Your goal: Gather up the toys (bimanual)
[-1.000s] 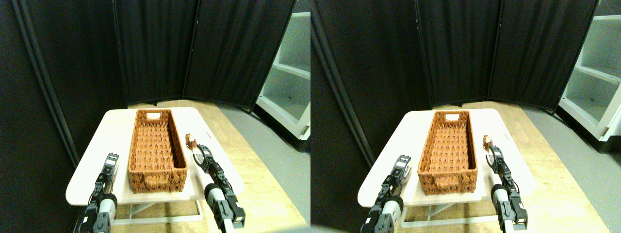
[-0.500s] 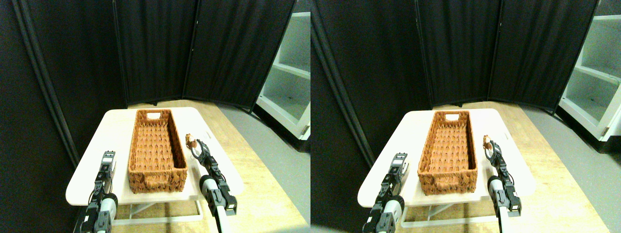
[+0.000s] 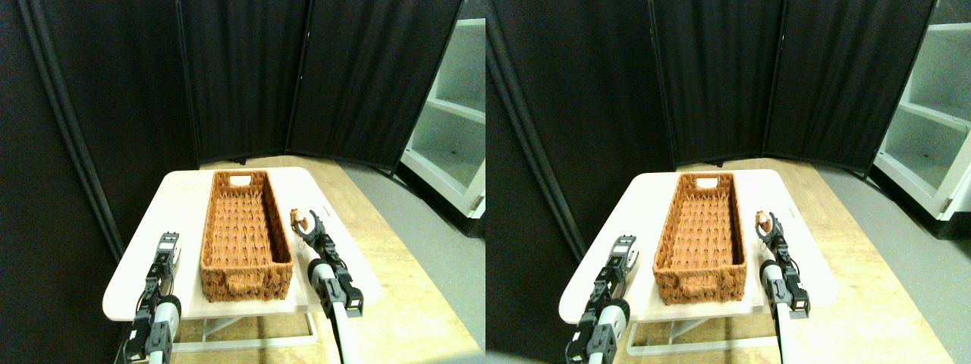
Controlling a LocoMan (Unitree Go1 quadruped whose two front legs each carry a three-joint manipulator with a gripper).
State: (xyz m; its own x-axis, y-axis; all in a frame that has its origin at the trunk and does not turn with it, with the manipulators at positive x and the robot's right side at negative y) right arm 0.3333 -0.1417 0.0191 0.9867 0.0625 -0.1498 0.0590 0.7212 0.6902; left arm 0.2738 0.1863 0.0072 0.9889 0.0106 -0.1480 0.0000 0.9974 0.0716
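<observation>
In the stereo pair view a pale low table [image 3: 136,265] stands on a wood floor [image 3: 410,303] before black curtain screens [image 3: 243,76], with a white shelf unit [image 3: 455,114] at the far right. A long woven wicker basket [image 3: 244,231] lies lengthwise down the middle of the table, its near end close to the front edge and its far end, with a cut-out handle, near the back edge; nothing shows inside it. The one toy in sight, a small brown plush figure [image 3: 300,221], sits on the table by the right edge, just beside the basket's right wall and about halfway along it. The right gripper [image 3: 309,227] reaches up from the front right corner of the table, its dark jaws spread apart and set around the near side of the brown toy, close to it or touching it; whether they press it cannot be told. The left gripper [image 3: 167,246] is raised over the front left part of the table, left of the basket and apart from it; whether its claw is apart or together cannot be told at this size.
</observation>
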